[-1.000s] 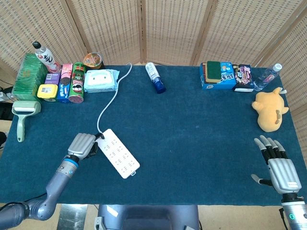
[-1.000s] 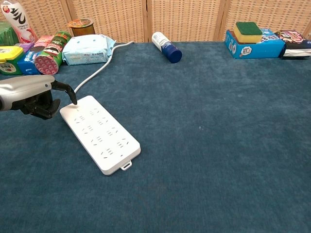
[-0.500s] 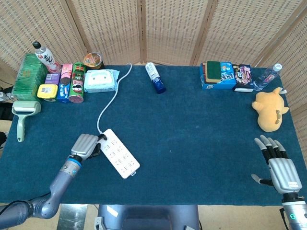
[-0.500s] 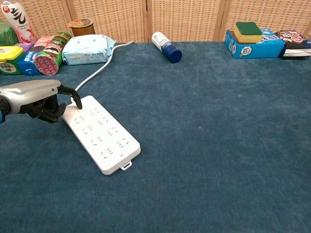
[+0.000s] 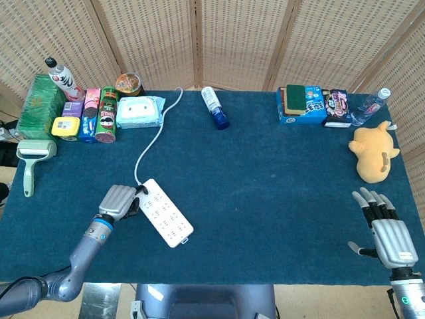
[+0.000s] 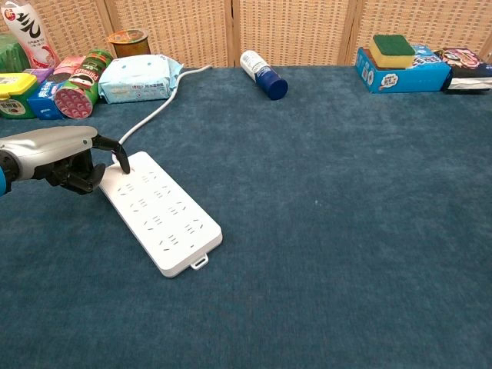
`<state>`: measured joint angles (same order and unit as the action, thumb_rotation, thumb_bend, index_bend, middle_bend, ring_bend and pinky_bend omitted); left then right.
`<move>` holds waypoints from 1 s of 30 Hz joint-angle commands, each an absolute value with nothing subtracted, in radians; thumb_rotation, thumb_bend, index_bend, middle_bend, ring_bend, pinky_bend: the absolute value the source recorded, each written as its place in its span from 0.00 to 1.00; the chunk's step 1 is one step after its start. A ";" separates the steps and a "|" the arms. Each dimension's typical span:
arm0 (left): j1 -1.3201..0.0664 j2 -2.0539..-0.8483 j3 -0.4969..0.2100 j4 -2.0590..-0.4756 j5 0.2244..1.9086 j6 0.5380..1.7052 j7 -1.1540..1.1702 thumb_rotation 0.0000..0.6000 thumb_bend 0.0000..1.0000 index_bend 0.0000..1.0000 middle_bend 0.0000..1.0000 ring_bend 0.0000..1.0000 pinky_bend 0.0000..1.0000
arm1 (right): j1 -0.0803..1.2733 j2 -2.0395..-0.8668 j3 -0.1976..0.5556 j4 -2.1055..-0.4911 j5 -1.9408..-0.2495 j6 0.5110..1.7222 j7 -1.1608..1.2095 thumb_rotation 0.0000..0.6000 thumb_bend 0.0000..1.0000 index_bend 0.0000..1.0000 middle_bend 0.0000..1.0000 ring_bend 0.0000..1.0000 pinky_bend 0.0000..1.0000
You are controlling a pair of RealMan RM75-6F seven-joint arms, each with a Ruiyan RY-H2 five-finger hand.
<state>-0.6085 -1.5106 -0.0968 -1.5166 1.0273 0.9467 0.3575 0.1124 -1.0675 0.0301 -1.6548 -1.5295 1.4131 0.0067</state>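
The left hand (image 6: 58, 157) rests at the cable end of the white power strip (image 6: 159, 212), its fingers curled in and one dark fingertip (image 6: 123, 163) pressing down on the strip's near corner — it touches the strip but does not grasp it. The strip lies flat and slanted on the blue table (image 5: 265, 193), at its front left, with its white cable (image 5: 154, 143) running back toward the pack of wipes (image 5: 140, 111). The right hand (image 5: 385, 229) lies at the table's front right corner, fingers spread and holding nothing — a yellow plush toy (image 5: 373, 154) sits behind it.
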 commanded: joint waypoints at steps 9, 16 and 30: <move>-0.592 -1.447 -0.112 -1.606 1.076 0.994 0.309 1.00 0.77 0.32 1.00 1.00 1.00 | 0.113 -1.066 0.031 -1.656 -1.525 1.411 0.006 1.00 0.00 0.00 0.02 0.02 0.00; -0.541 -1.355 -0.093 -1.693 1.175 1.097 0.288 1.00 0.70 0.32 1.00 1.00 1.00 | 0.111 -1.062 0.031 -1.661 -1.525 1.414 0.010 1.00 0.00 0.00 0.02 0.02 0.00; -0.336 -1.186 0.008 -1.735 1.323 1.351 0.197 1.00 0.03 0.00 0.00 0.00 0.00 | 0.105 -1.057 0.030 -1.676 -1.535 1.430 -0.003 1.00 0.00 0.00 0.02 0.02 0.00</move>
